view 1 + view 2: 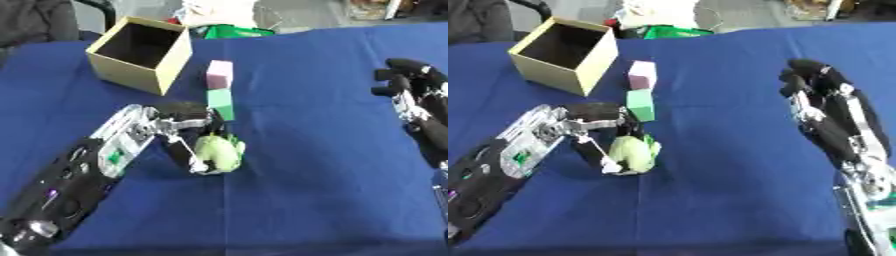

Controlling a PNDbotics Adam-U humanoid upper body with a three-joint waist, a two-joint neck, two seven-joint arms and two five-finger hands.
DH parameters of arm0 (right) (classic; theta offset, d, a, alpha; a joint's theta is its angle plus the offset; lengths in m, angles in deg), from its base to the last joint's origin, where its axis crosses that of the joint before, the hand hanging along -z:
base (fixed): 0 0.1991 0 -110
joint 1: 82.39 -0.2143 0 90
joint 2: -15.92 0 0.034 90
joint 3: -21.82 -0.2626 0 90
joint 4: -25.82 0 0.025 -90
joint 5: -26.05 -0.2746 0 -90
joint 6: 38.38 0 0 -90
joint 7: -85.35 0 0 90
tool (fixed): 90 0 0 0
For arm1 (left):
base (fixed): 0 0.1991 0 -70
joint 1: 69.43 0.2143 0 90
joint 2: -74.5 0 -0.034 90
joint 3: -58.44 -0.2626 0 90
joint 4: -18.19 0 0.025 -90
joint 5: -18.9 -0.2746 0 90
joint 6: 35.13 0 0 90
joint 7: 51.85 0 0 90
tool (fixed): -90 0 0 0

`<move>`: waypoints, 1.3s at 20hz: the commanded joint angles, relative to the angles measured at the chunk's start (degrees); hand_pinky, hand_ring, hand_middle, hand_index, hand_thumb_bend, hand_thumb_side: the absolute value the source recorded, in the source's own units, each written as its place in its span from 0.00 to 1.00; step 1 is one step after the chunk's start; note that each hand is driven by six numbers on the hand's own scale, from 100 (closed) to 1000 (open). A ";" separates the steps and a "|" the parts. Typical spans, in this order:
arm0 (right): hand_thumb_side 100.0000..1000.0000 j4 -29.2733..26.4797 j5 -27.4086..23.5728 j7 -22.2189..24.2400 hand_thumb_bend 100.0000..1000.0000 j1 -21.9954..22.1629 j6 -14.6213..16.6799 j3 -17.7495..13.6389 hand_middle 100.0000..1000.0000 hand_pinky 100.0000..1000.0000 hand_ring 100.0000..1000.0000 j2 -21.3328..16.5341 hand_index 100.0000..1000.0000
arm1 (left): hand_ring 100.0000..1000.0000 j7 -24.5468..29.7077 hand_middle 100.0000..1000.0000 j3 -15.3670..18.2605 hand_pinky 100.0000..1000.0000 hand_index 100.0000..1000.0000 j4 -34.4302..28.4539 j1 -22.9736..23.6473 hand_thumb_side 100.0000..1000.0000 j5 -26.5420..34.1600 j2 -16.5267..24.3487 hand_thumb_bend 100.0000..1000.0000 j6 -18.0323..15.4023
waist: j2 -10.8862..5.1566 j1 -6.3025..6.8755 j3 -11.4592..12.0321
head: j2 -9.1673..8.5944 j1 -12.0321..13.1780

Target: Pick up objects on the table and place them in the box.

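Item, pale green object: on the blue counter, near the green block, your left robot hand curled round it (right robot hand idle, fingers spread); lift straight, then carry to the open box.

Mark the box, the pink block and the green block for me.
box [171,62], left eye view, its front-right outer wall.
pink block [219,74], left eye view, its top face.
green block [640,105], right eye view, its top face.

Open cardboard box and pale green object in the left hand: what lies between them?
Both views show a pink block and a green block on the blue cloth.
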 commanded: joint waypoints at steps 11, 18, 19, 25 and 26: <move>0.37 -0.46 0.20 -0.28 0.00 -0.15 0.16 -0.54 0.59 0.71 0.82 -1.08 0.78 | 0.42 -6.62 0.34 14.05 0.56 0.62 -5.55 -6.58 0.02 -4.05 8.54 0.19 6.50 | -1.07 -0.08 0.54 | 0.31 -0.82; 0.36 -0.50 0.20 -0.26 0.00 -0.01 0.18 -0.52 0.59 0.71 0.82 -1.09 0.78 | 0.41 -10.48 0.35 20.33 0.57 0.62 8.40 -13.67 0.01 -15.85 7.40 0.20 9.90 | -1.16 -0.59 0.61 | 0.31 -0.86; 0.36 -0.50 0.19 -0.26 0.00 0.00 0.17 -0.52 0.59 0.71 0.82 -1.08 0.78 | 0.41 -11.24 0.36 21.17 0.58 0.62 10.25 -14.66 0.01 -17.86 7.06 0.21 10.53 | -1.16 -0.65 0.60 | 0.31 -0.88; 0.36 -0.49 0.14 -0.08 0.00 0.06 0.14 -0.33 0.59 0.71 0.82 -1.05 0.78 | 0.40 -15.60 0.36 24.95 0.57 0.62 20.85 -20.04 0.01 -27.79 4.91 0.23 14.07 | -1.22 -0.88 0.42 | 0.31 -0.64; 0.36 -0.48 0.12 -0.02 0.00 0.06 0.13 -0.28 0.59 0.71 0.82 -1.05 0.78 | 0.40 -16.27 0.36 25.39 0.57 0.62 22.54 -20.77 0.02 -28.91 4.47 0.23 14.57 | -1.23 -0.89 0.35 | 0.31 -0.61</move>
